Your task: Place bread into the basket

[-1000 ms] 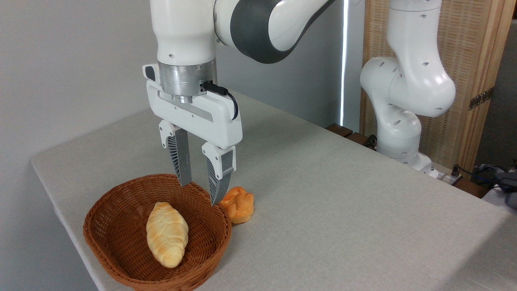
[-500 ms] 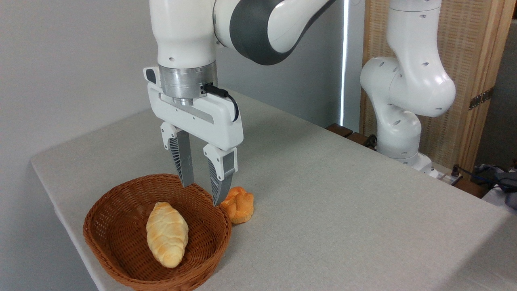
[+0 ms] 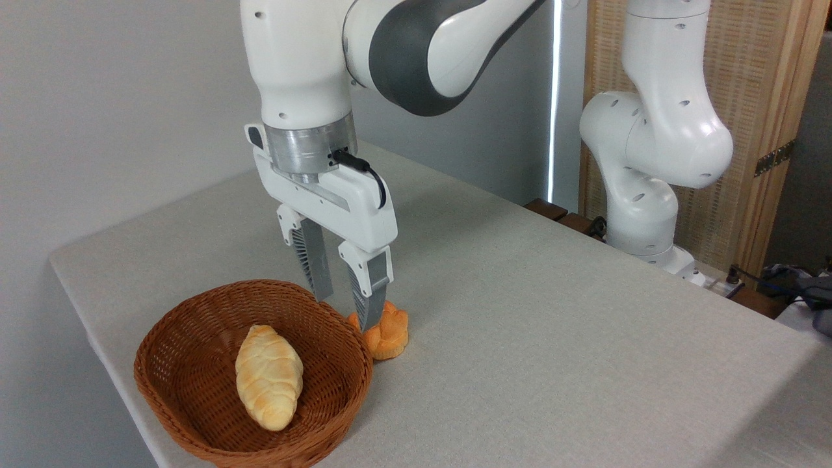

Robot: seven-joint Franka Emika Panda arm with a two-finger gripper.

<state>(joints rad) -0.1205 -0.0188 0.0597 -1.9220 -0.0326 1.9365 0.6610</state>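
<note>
The bread (image 3: 388,335), a small orange-golden knotted bun, lies on the table just right of the basket (image 3: 195,416), touching or nearly touching its rim. The basket is round, reddish-brown wicker. My gripper (image 3: 348,314) hangs open over the gap between basket rim and bun. Its right finger stands in front of the bun's left part and hides it. The left finger ends at the basket's far rim. Nothing is held between the fingers.
A pale-yellow ridged loaf (image 3: 268,376) lies inside the basket. The grey table (image 3: 552,338) ends close to the basket on the left and front. The arm's white base (image 3: 640,214) stands at the table's far right, before a wooden screen.
The gripper has moved right and a little lower, from over the basket's far rim toward the bun. Its fingers remain open. The bun and loaf have not moved.
</note>
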